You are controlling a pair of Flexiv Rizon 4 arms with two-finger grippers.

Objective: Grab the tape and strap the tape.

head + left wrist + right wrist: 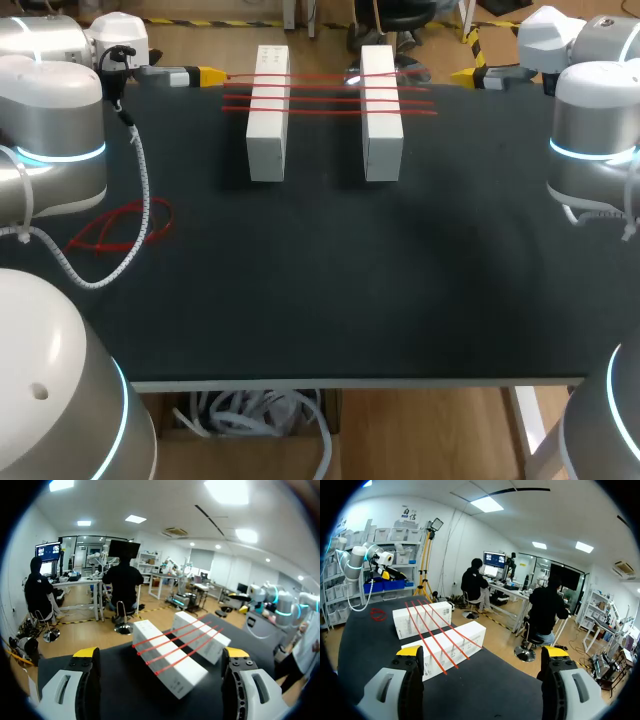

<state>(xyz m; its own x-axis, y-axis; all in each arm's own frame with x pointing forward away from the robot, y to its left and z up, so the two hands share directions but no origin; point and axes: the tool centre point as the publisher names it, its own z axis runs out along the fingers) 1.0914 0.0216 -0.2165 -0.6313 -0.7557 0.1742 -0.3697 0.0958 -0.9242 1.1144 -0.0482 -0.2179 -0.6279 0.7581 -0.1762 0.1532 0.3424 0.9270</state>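
Tape shows as one loose red tangle (120,228) on the desk (320,300) at its left. Farther on, four red strips (325,103) run left-right across two lengthwise white blocks (267,150). At the far edge, left tool (161,655) and right tool (482,652) both stand apart.

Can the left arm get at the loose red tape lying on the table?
Probably yes: the loose red tape lies in the open on that arm's side; only the arm's own coiled cable hangs over it.

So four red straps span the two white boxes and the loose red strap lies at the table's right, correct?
No: the loose red strap lies at the left of the table, per the head view. Four red straps do span the two white boxes.
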